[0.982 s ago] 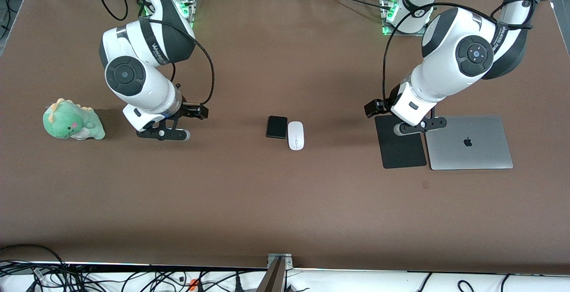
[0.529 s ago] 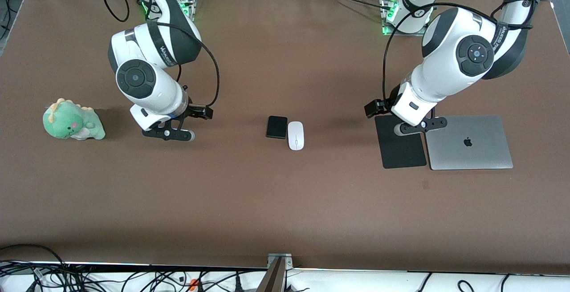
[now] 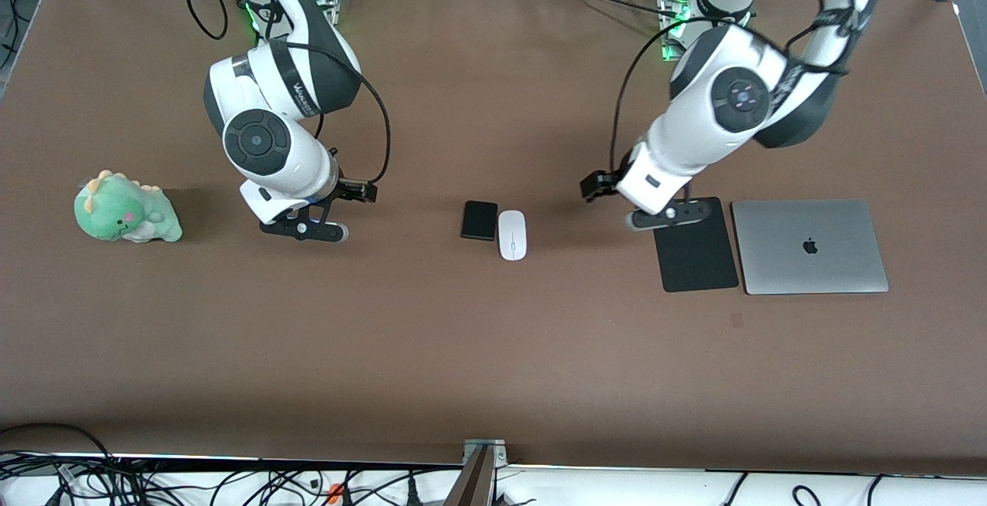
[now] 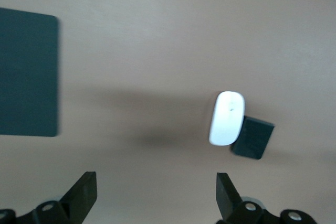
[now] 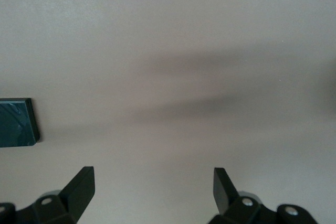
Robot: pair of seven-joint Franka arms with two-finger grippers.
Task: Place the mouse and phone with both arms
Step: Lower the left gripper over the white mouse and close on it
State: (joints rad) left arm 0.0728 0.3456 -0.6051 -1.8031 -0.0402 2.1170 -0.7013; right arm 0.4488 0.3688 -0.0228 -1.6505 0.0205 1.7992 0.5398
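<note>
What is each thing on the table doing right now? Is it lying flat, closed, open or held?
mouse: lying flat on the table, not held, beside the phone.
phone: lying flat, not held.
laptop: lid closed, flat.
mouse pad: flat, nothing on it.
dinosaur toy: sitting near the right arm's end.
left gripper: open, empty, over the mouse pad's edge.
right gripper: open, empty, over bare table.

In the right wrist view the phone is cut off by the edge — only part of it shows. The left wrist view clips the mouse pad, and the mouse covers part of the phone — all slightly blurred.
</note>
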